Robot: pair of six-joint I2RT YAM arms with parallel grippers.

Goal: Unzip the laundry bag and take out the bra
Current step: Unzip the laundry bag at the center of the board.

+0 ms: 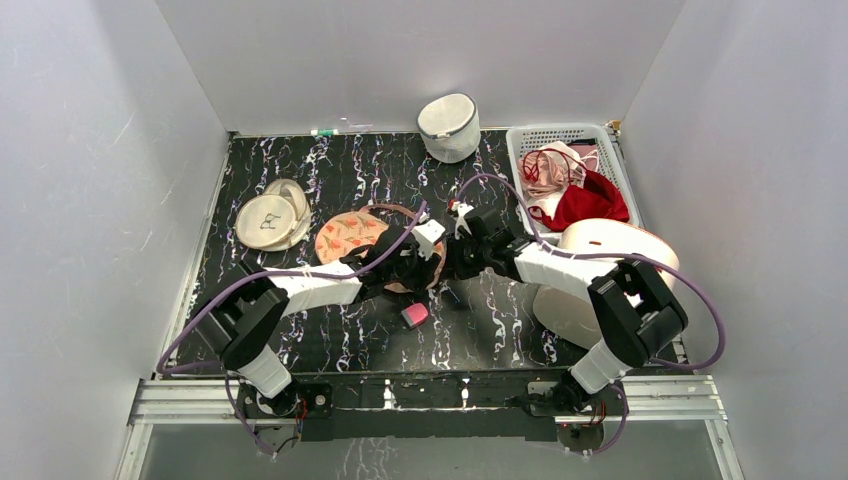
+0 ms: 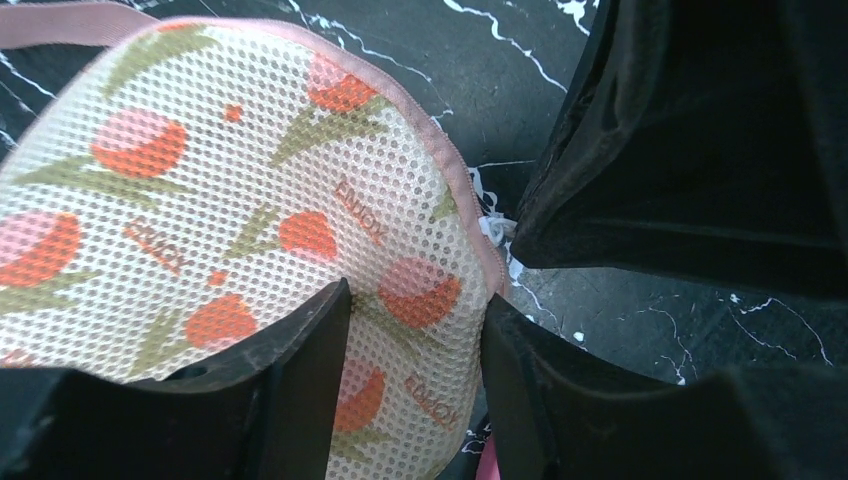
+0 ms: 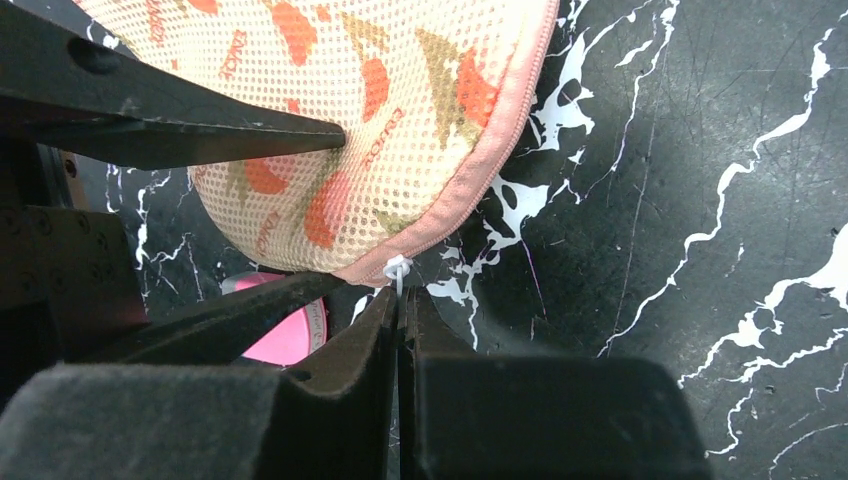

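The laundry bag lies left of the table's middle, a peach mesh case with red-orange leaf print and a pink zip edge. My left gripper is open at its right lobe; in the left wrist view the fingers are apart over the printed mesh. My right gripper meets it from the right. In the right wrist view this gripper is shut on the white zip pull tie at the bag's edge. The zip looks closed. The bra is hidden.
A white cylindrical mesh bag stands at the back. A cream round pouch lies at the left. A white basket at the back right holds a dark red garment and pale fabric. A small pink object lies below the grippers.
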